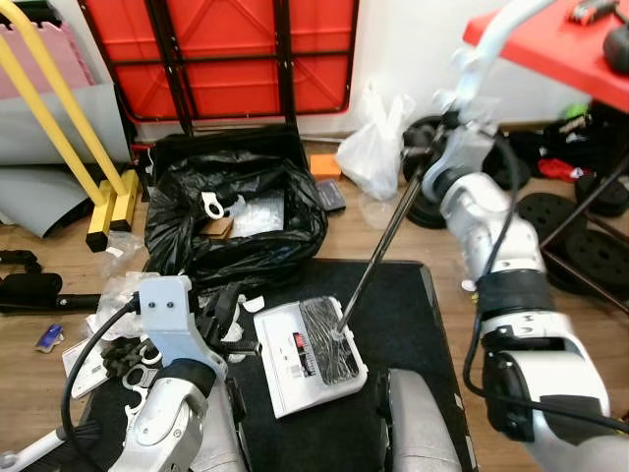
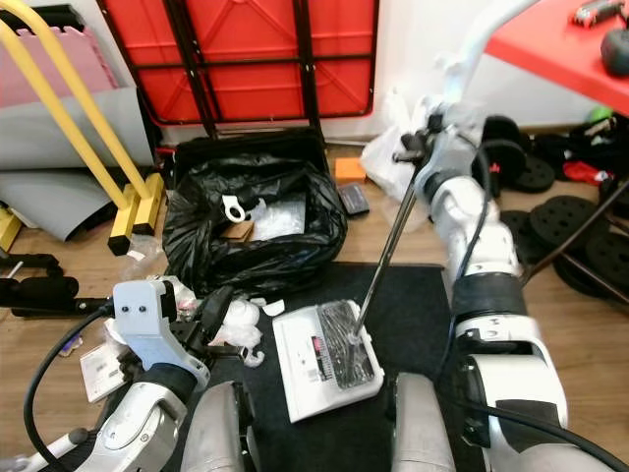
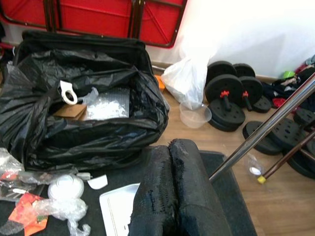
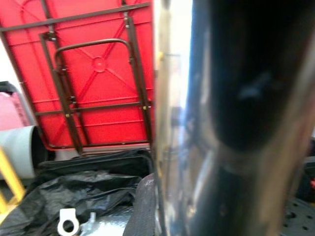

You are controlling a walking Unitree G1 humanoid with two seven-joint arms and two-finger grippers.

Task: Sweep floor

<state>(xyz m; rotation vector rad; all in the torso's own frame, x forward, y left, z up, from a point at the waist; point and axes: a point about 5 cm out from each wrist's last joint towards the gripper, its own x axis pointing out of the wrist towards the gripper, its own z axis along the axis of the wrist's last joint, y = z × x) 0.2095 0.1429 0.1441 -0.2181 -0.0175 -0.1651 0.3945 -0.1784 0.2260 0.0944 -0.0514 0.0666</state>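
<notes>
A cluttered wooden floor (image 1: 393, 236) with a black mat (image 1: 403, 324): right gripper (image 1: 442, 133) fingers clamp the sweeper (image 1: 310, 354) pole; left gripper (image 3: 174, 196) fingers pressed together, empty. Litter (image 2: 236, 320) at nine o'clock could scatter under hard pushes.

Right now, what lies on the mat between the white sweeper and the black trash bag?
In the left eye view, small white scraps lie on the black mat between the sweeper and the trash bag.

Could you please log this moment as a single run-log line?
step: sweeping mat | right tool: shut on sweeper handle | sweeper head: on black mat | left tool: shut, idle | litter: beside bin bag
</notes>
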